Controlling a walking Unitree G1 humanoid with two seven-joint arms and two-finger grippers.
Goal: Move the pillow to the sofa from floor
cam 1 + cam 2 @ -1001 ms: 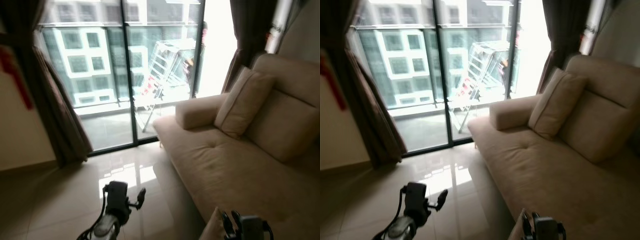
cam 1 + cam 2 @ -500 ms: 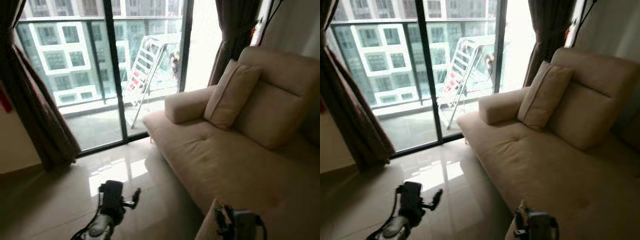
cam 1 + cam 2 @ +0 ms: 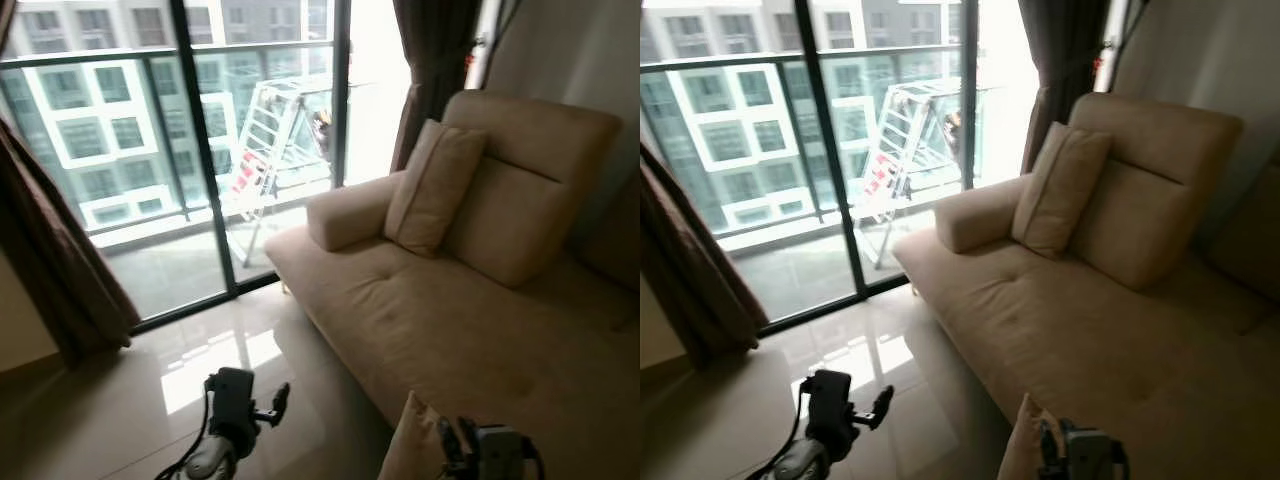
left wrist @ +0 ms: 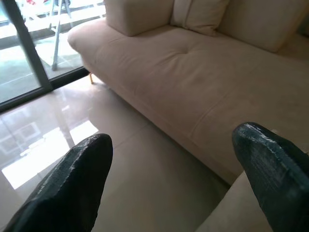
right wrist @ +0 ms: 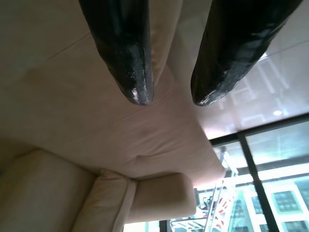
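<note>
You've got a plain beige fabric sofa [image 3: 450, 330], matching beige square pillow [image 3: 432, 187] on it, glossy cream tile floor [image 3: 130, 400], dark brown curtains [image 3: 50, 270] beside it.

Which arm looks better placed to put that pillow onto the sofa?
Probably the right. The right gripper is at the pillow, next to the sofa seat. The left gripper hangs open over the bare floor, farther from both.
</note>
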